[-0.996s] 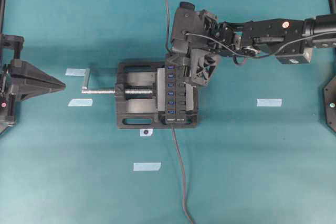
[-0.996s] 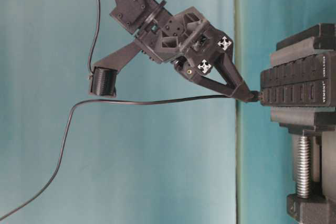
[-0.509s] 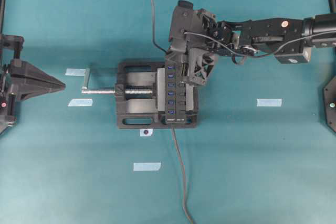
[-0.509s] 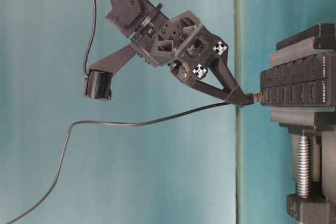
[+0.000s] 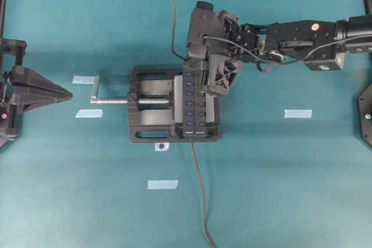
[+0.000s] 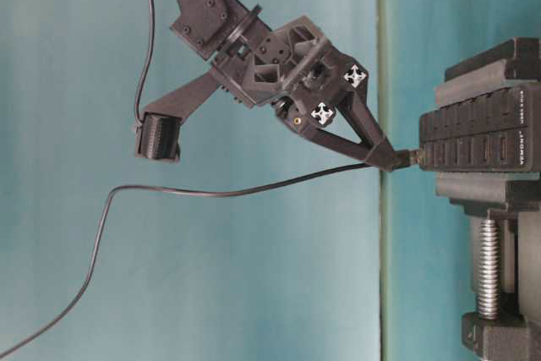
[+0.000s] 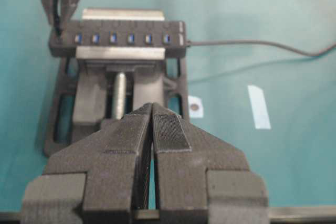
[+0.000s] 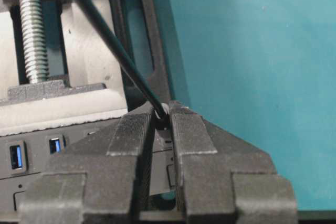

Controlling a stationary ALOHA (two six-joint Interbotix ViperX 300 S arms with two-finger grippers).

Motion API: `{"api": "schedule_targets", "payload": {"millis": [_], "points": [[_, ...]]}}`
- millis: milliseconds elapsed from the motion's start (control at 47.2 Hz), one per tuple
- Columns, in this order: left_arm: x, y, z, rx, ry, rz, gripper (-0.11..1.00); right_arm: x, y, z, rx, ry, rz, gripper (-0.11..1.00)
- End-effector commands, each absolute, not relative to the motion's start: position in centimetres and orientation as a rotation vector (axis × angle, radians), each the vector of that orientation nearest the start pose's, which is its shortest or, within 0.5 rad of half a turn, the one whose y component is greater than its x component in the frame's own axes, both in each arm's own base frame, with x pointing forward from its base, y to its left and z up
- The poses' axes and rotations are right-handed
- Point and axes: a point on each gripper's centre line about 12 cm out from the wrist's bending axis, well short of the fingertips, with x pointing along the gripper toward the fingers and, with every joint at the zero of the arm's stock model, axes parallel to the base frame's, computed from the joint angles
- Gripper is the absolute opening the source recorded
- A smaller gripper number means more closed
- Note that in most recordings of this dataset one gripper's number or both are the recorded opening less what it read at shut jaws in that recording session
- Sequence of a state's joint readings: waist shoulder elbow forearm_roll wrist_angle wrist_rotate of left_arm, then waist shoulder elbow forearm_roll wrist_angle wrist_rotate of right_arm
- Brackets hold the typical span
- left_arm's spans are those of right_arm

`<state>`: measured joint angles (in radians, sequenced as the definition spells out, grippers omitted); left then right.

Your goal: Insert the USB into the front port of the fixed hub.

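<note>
Your right gripper pinches the small black USB, upright, tip toward the hub; left gripper clenched empty

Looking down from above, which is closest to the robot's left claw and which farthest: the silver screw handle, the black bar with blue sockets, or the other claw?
From the left gripper, in the overhead view:
1. Silver screw handle, just to its right, by the vise.
2. The fixed hub, farther right, clamped in the vise.
3. Right gripper, at the hub's far end, holding the USB; nearly as far off as the hub, so ranks 2 and 3 are close.
</note>
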<state>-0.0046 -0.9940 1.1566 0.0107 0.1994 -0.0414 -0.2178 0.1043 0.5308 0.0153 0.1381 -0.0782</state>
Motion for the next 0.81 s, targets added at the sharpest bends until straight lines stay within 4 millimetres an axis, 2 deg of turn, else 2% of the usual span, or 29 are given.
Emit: {"api": "schedule_targets", "payload": {"millis": [0,784], "points": [[18.9,-0.1,25.5,-0.029,0.348,0.002,0.00,41.3,-8.6,17.8,0.025,0.718,-0.176,0.06],[18.8,-0.1,25.6,-0.031,0.342,0.002,0.00,40.0,-8.3,19.5,0.057,0.640,-0.192,0.06]]}}
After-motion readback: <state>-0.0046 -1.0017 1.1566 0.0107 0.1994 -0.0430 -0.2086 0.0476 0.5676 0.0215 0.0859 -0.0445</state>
